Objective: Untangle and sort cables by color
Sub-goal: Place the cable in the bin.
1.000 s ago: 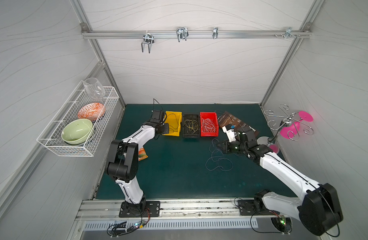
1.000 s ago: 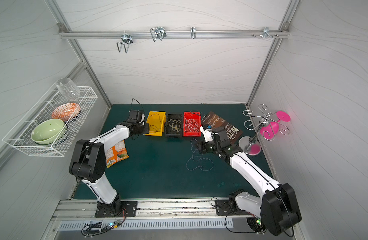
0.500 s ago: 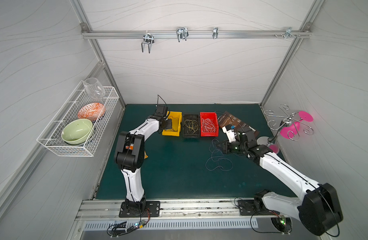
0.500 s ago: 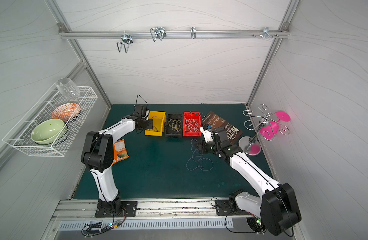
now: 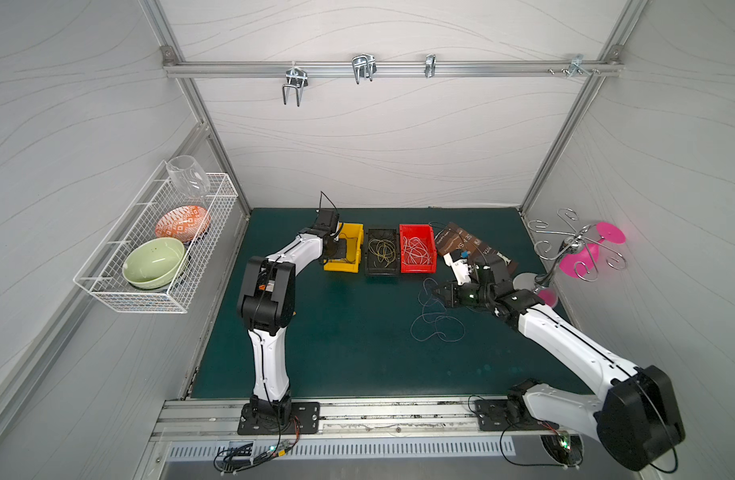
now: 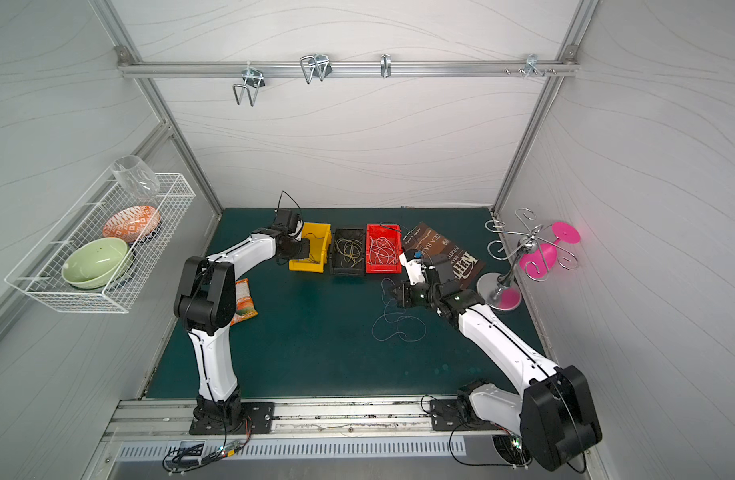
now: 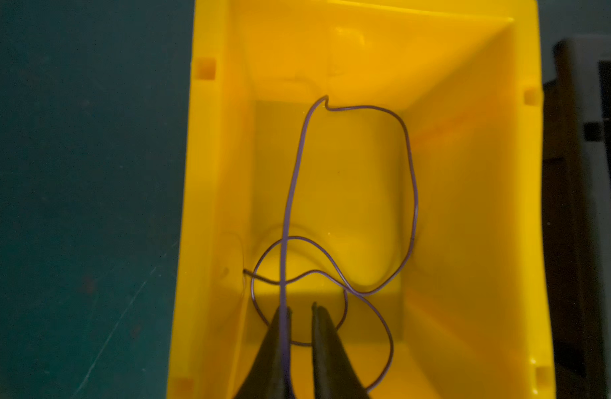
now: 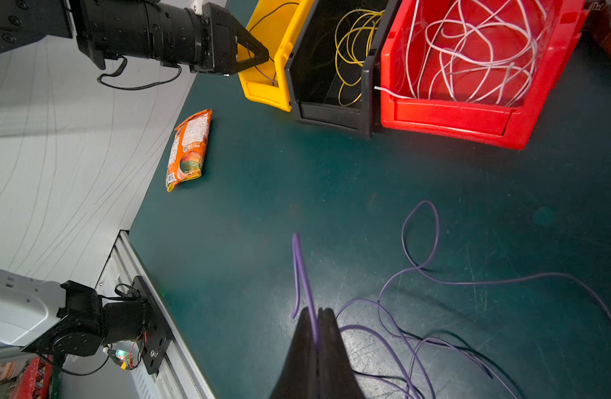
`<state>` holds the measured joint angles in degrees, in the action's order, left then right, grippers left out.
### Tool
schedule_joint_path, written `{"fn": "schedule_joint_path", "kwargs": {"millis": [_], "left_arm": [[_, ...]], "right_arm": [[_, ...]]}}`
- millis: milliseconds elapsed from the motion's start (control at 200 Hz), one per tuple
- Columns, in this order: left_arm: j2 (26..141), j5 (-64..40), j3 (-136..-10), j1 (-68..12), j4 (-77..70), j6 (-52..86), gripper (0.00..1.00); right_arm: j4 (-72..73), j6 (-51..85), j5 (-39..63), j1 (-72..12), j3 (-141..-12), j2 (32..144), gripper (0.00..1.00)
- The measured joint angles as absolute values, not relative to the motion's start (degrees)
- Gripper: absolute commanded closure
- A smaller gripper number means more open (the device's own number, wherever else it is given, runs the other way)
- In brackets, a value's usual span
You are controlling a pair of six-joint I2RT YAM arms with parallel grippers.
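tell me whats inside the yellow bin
One purple cable lies looped across the bottom of the yellow bin. The left hand reaches in over it, fingers slightly apart. The stretch of cable and floor beneath those fingers is covered.

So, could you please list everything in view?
yellow bin: one, yellow, back of mat
black bin: one, black, beside it
red bin: one, red, next along
cable: one, purple, in yellow bin
loose cables: several, purple, on mat
yellow cables: several, yellow, in black bin
white cables: several, white, in red bin
snack packet: one, orange, on mat
bag: one, brown, by red bin
basket: one, white, side wall
bowls: two, green and orange, in basket
glass: one, clear, in basket
stand: one, silver, holding pink glass
hooks: several, metal, overhead rail
left gripper: open, in yellow bin
right gripper: shut on loose cable
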<state>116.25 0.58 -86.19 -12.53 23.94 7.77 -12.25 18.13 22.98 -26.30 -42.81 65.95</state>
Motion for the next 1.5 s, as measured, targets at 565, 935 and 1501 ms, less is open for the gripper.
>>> {"fn": "schedule_joint_path", "kwargs": {"millis": [565, 935, 1501], "left_arm": [[92.3, -2.8, -78.5, -12.4, 21.5, 2.3, 0.43], [69.1, -36.4, -52.4, -18.7, -8.3, 7.5, 0.23], [78.3, -38.9, -51.1, -36.4, -16.6, 5.7, 0.36]], "right_arm": [[-18.1, 15.1, 24.8, -26.3, -54.8, 65.7, 0.96], [-21.3, 17.7, 29.6, -26.7, -68.8, 64.6, 0.95], [-15.9, 26.9, 31.0, -31.1, -75.0, 64.4, 0.95]]}}
